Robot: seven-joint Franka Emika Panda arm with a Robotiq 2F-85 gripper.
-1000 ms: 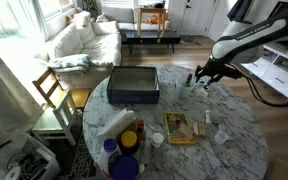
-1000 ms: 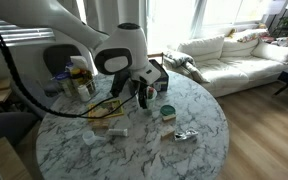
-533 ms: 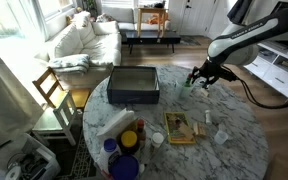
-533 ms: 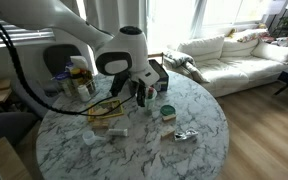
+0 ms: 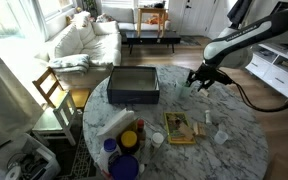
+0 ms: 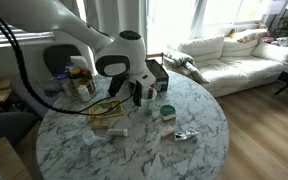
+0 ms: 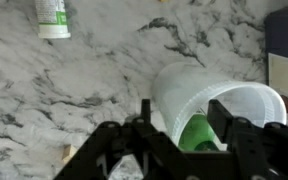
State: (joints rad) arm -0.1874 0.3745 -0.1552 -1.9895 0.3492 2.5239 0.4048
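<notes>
In the wrist view a white cup (image 7: pixel 219 90) with something green inside stands on the marble table (image 7: pixel 84 90), right under my gripper (image 7: pixel 184 118). The left finger (image 7: pixel 144 118) is just outside the cup's wall. The right finger (image 7: pixel 224 115) is over its mouth. The jaws stand apart around the cup's near wall, and I see no firm grip. In both exterior views the gripper (image 5: pixel 198 80) (image 6: pixel 139 97) hangs low over the round table, close to the dark box (image 5: pixel 133 85).
A white bottle with a green label (image 7: pixel 52 17) lies further off. A book (image 5: pixel 179 127), small white bottles (image 5: pixel 222 137), a white bag (image 5: pixel 116 122) and several jars (image 5: pixel 124 150) share the table. A wooden chair (image 5: pixel 52 92) and a sofa (image 5: pixel 84 40) stand beyond.
The arm has moved a little way toward the cup. The gripper is now slightly lower, over the cup near the dark box.
</notes>
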